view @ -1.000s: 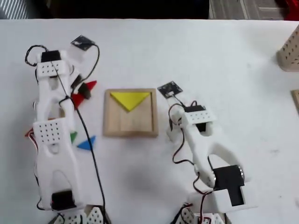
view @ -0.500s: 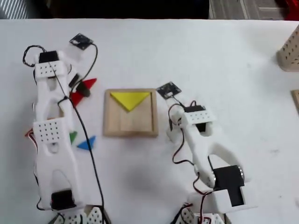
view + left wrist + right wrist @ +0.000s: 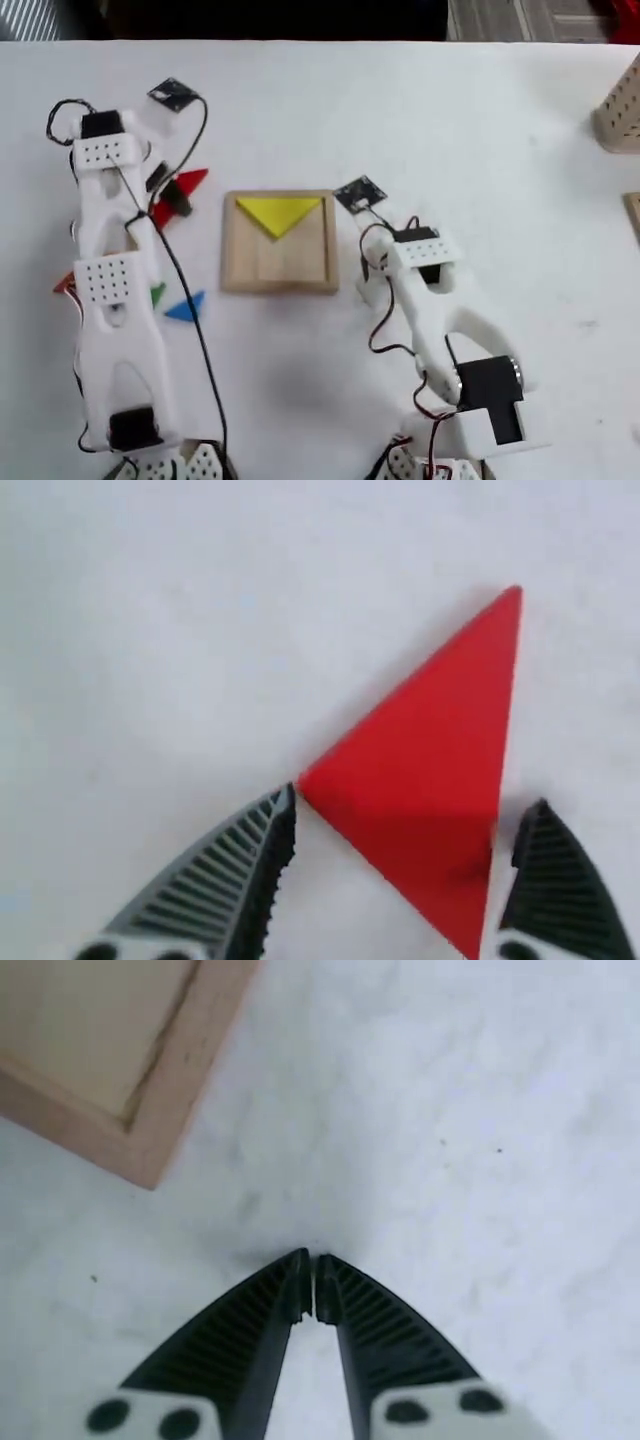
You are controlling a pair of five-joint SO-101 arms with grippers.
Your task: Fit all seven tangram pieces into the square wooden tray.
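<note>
A green piece and a reddish piece are largely hidden by the left arm, with a blue piece lying clear beside them. A perforated wooden block is cut off at the far right of the desk. The left claw is spread wide about a red triangle, one corner of which is cut off in the wrist view, left of the square wooden tray, where a yellow triangle is seated in the far half. The right claw is pressed shut over bare desk just right of the tray.
</note>
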